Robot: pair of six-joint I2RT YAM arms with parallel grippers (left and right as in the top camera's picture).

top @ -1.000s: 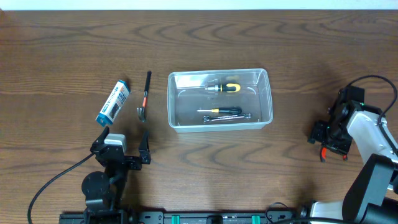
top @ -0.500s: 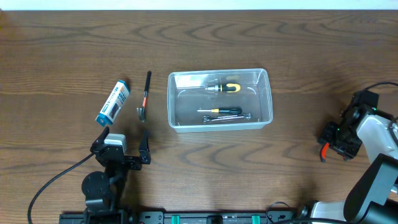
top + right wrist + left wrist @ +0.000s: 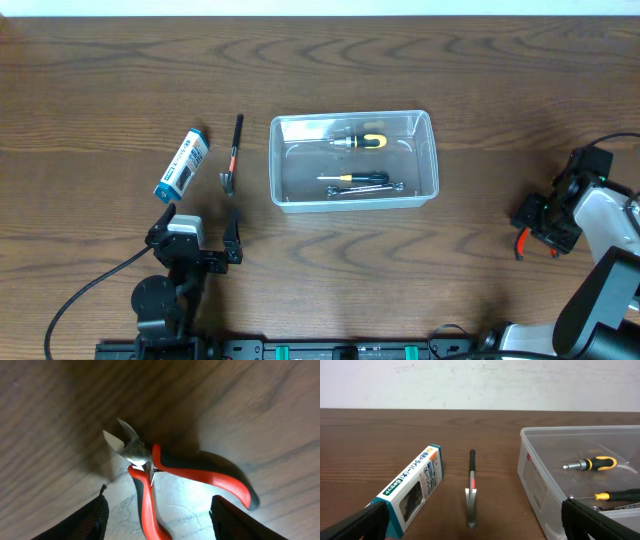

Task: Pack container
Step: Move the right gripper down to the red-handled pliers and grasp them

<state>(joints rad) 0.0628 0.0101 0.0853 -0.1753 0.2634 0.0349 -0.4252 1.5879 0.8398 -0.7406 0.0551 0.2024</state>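
Observation:
The clear container sits mid-table and holds a yellow-and-black screwdriver and a thin screwdriver beside a wrench. To its left lie a small hammer and a blue-and-white box. My left gripper stands open near the front edge, short of the hammer and the box. At the far right my right gripper hangs open over red-handled cutters lying on the table. One handle runs between the fingers, touching neither; the other ends close to the right finger.
The container wall rises to the right of the hammer in the left wrist view. A black cable trails from the left arm along the front edge. Bare wood lies between the container and the right arm.
The right arm has shifted a little to the right, staying above the red cutters. The left arm and the tools have not moved.

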